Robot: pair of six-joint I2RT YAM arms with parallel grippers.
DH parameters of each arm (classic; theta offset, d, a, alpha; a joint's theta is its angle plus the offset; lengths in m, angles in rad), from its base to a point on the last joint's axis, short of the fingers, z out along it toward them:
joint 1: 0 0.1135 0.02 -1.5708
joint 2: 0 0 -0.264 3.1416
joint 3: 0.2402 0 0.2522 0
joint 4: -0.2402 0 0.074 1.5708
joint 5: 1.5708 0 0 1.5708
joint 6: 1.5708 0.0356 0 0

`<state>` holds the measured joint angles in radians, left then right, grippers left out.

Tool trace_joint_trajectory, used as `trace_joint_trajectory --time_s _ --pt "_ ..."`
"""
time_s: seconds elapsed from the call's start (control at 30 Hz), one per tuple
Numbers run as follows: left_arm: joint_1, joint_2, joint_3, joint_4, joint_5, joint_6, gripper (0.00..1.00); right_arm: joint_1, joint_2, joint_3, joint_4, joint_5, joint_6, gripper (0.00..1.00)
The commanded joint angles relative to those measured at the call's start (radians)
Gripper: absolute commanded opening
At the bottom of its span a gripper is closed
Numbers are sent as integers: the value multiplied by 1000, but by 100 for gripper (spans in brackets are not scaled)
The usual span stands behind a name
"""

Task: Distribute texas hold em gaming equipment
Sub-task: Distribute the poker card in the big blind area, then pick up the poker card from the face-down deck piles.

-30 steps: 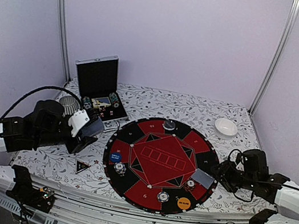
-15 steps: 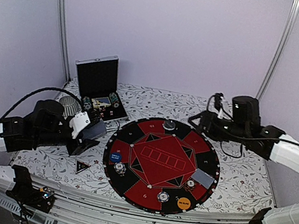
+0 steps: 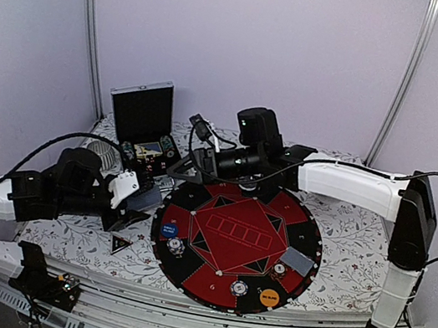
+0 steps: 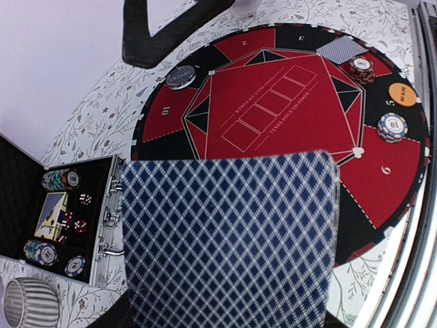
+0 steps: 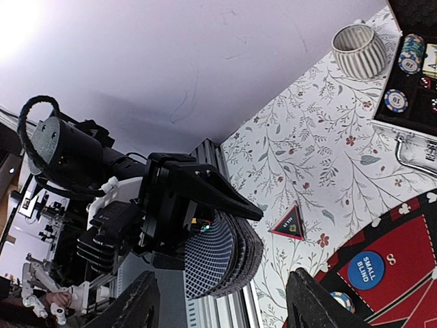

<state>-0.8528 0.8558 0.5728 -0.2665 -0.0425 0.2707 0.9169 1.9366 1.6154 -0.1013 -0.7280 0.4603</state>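
The left gripper (image 3: pixel 131 199) sat at the left of the top view, closed on a deck of playing cards (image 4: pixel 232 239). The deck's checked blue backs filled the lower half of the left wrist view. In the right wrist view the same deck appeared edge-on as a thick stack clamped between the black jaws.

The right gripper (image 5: pixel 222 283) was spread wide with nothing between its fingers (image 5: pixel 136 301), which stood at the bottom corners of its own view. Its arm reached across the top of the round red-and-black mat (image 3: pixel 196 198) toward the upper centre of the overhead frame.

On the mat a single card (image 3: pixel 297 260) lay face down at the right edge. Three stacks of striped poker chips (image 3: pixel 176 247) were spaced along the lower rim. The blue blind button (image 3: pixel 169 229) sat at the mat's left and the orange blind button (image 3: pixel 268 297) at its lower right.

The black triangular marker (image 3: pixel 119 242) lay on the floral tablecloth (image 3: pixel 358 240), just left of the mat. The open silver-edged case (image 3: pixel 143 121) stood at the upper left with more chips stacked inside. A ribbed white cup (image 5: pixel 360 49) stood on the cloth near the case.
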Motion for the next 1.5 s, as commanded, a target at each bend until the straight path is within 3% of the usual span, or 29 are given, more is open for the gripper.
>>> trace_joint_trajectory --time_s 0.0,0.67,1.13,1.47 --pt "5 22 7 23 -19 18 53 11 80 53 99 -151 77 65" --pt "6 31 14 20 -71 18 53 51 294 215 -4 -92 94 69" --pt "5 25 13 22 -95 15 53 51 221 212 -157 52 -9 66" --pt "6 25 13 23 -99 16 53 64 227 250 -146 -34 10 57"
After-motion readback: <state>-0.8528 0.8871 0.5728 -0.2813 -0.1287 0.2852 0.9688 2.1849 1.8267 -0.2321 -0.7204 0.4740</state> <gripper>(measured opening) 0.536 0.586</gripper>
